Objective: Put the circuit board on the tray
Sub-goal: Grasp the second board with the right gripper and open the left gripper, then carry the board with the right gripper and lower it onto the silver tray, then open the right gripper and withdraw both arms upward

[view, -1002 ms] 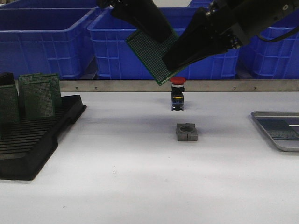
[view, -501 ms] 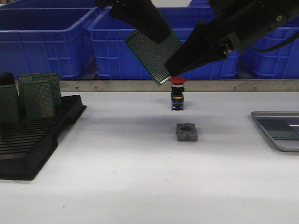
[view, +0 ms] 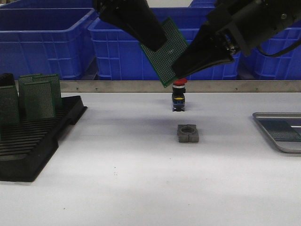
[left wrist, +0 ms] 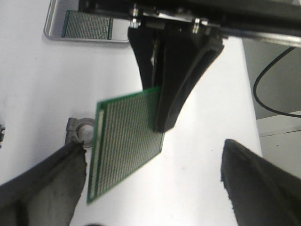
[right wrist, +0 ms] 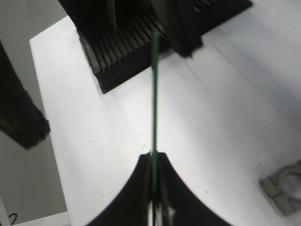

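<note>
A green perforated circuit board hangs tilted in the air over the middle of the table. My right gripper is shut on its lower right edge. In the right wrist view the board is edge-on, pinched between the black fingers of that gripper. My left gripper is at the board's upper left with its jaws wide open. The board sits between them, close to one finger. The silver tray lies at the table's right edge. It also shows in the left wrist view, with a green board lying in it.
A black slotted rack at the left holds several upright green boards. A red-topped push button and a grey clamp block stand mid-table under the arms. Big blue bins line the back behind a metal rail.
The board has swung to the right and a little more upright with the right gripper. The left gripper has shifted slightly and now overlaps the board's upper left corner.
</note>
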You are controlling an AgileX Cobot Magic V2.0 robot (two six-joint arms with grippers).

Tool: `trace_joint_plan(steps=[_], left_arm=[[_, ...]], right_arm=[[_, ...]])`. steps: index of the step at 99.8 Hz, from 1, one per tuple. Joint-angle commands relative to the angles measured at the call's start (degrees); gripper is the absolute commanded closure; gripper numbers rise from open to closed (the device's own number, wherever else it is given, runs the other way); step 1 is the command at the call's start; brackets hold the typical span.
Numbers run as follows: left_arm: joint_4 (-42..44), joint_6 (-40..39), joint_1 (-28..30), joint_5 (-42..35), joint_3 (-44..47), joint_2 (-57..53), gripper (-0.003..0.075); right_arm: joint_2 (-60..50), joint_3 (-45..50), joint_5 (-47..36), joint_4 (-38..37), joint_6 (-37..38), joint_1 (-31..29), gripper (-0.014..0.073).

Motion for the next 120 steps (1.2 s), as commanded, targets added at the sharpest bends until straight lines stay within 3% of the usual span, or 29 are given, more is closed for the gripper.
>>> trace_joint_plan(steps=[1,32,68,92,102,120], left_arm=[[-2.8,-0.6,1.3,0.6,-1.7,-3.4,0.0154],[-2.7,-0.6,3.1,0.5,-1.7,-3.4,0.0154],[-2.7,-0.7,3.1,0.9,-1.7,-3.4,0.0154],[-2.7,-0.7,3.1,1.0,-1.7,-3.4,0.0154],[-2.7,-0.7,3.1,1.0,-1.7,-3.4,0.0154],[-2.7,-0.8,3.1,1.4,-1.7,-3.4,0.0154]], right_arm=[[-1.9,-1.5,1.9,-0.5,5.2,-2.2,0.0663],[1.7,-1.5,2.0,-4.3,19.9,-14.2,0.0663],[9.7,-1.5,1.7,-5.8,20.4,-28.5,0.0663],[11.1,-1.5,0.2,-6.0,20.4,-33.9,0.0654],[11.2,-1.5,-0.2,-7.5,20.4,-34.9,0.0550],[11.2,-1.6,-0.1,-10.8,20.4,-36.1,0.0106]])
